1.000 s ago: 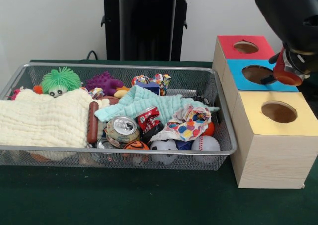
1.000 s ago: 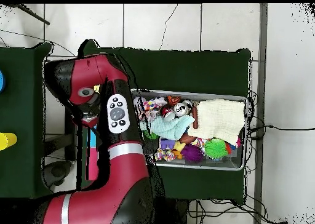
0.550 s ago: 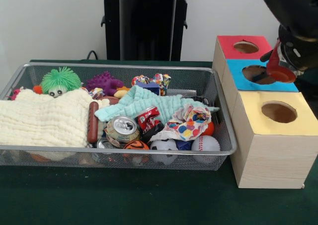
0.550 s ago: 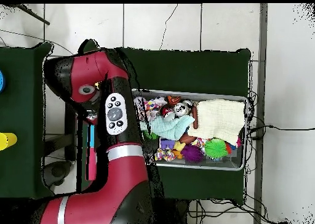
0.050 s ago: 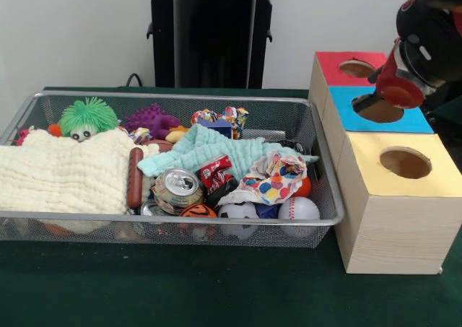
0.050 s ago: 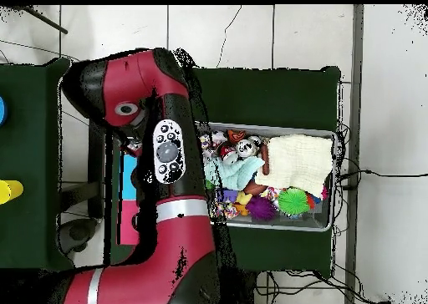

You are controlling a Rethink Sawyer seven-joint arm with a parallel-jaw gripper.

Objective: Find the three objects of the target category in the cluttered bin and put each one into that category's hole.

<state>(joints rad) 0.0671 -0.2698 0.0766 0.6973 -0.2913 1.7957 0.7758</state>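
Note:
A wire bin (image 5: 238, 228) holds mixed clutter: a baseball (image 5: 298, 208), a soccer ball (image 5: 238, 211), an orange ball (image 5: 198, 211), a silver can (image 5: 177, 187), a crushed red can (image 5: 214, 170) and a hot dog toy (image 5: 135, 177). To its right stand three boxes with round holes: red (image 5: 328, 63), blue (image 5: 345, 109) and yellow (image 5: 375, 175). The end of my arm (image 5: 397, 89) hangs just above the blue box's hole. The gripper can be made out there, and nothing shows in it. In the overhead view the arm (image 6: 167, 150) hides most of the boxes.
A cream cloth (image 5: 61, 172), a teal cloth (image 5: 216, 150) and a patterned cloth (image 5: 274, 177) cover part of the clutter. A green spiky toy (image 5: 88, 116) and a purple one (image 5: 151, 119) lie at the bin's back. A black pedestal (image 5: 213, 35) stands behind.
The arm's end has risen from the right end of the blue box to above the blue hole. In the overhead view the arm has swung toward the bin. The bin's contents are unchanged.

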